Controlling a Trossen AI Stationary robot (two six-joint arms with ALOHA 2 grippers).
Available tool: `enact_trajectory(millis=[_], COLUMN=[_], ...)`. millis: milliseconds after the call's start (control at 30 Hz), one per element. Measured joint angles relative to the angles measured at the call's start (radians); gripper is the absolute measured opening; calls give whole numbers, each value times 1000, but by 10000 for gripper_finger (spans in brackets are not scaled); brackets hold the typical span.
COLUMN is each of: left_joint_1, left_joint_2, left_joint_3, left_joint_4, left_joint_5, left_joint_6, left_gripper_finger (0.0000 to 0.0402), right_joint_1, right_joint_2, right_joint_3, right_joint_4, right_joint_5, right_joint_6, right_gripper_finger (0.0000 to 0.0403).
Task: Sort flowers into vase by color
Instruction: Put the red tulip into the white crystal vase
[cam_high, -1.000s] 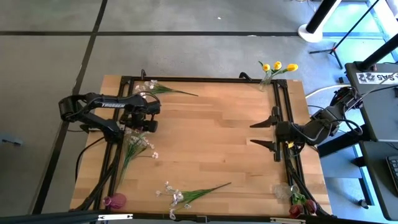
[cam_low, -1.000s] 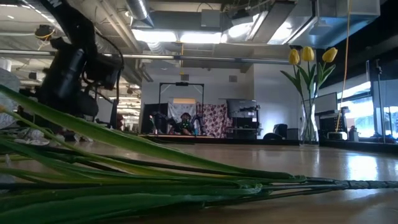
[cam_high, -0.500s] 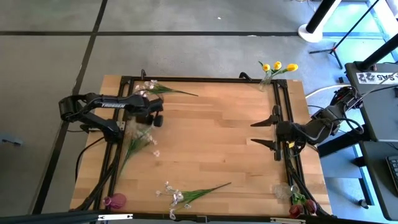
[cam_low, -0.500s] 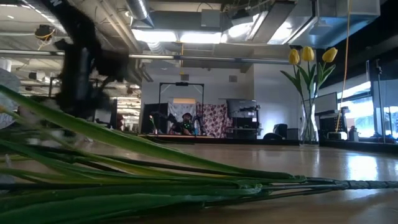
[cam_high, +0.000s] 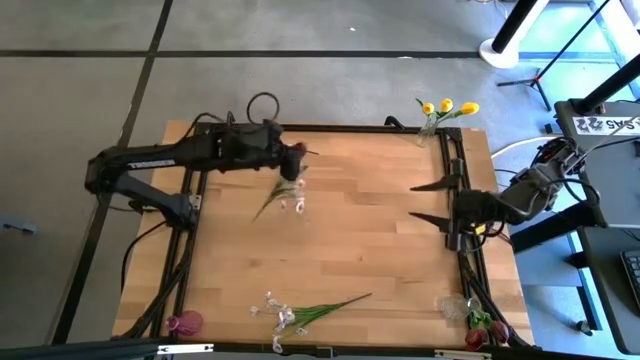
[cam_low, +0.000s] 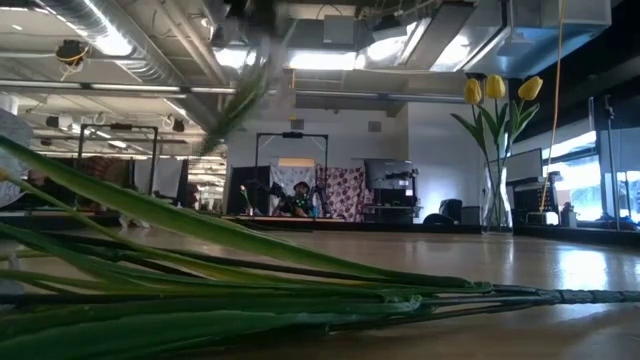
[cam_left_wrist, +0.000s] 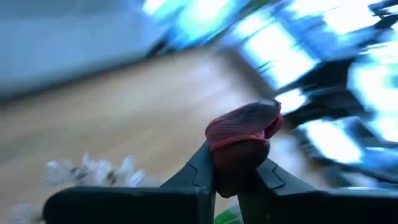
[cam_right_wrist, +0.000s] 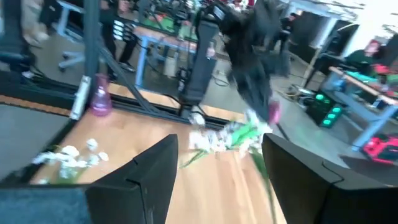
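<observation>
Flowers: a spray of white-pink blossoms (cam_high: 284, 192) hangs from the left gripper (cam_high: 293, 160), above the far-left part of the counter (cam_high: 370, 230), its long axis slanting down from the fingers, stem end lowest. The fingers are nearly closed on it near the upper end. It is judged light, limp and easily crushed; the stem is the place to hold. A second spray (cam_high: 300, 312) lies along the near edge. The right gripper (cam_high: 430, 200) waits open at the right side.
</observation>
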Motion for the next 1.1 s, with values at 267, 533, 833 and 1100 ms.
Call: enact_trajectory(millis=[267, 533, 833, 1100], left_joint_1=[-223, -286, -302, -302], left_joint_2=[27, 234, 360, 360], left_joint_3=[19, 16, 16, 16], left_joint_4=[606, 950, 1122, 1108], left_joint_5=[-16, 24, 106, 125], left_joint_6=[385, 427, 421, 451], left_gripper_finger=[32, 33, 33, 34], right_joint_1=[-18, -175, -294, -317], right_joint_2=[51, 182, 265, 298], right_joint_3=[0, 0, 0, 0], right_joint_4=[26, 206, 284, 291], right_joint_5=[145, -59, -264, -288], right_joint_6=[-6, -25, 135, 196], right_gripper_finger=[234, 234, 194, 77])
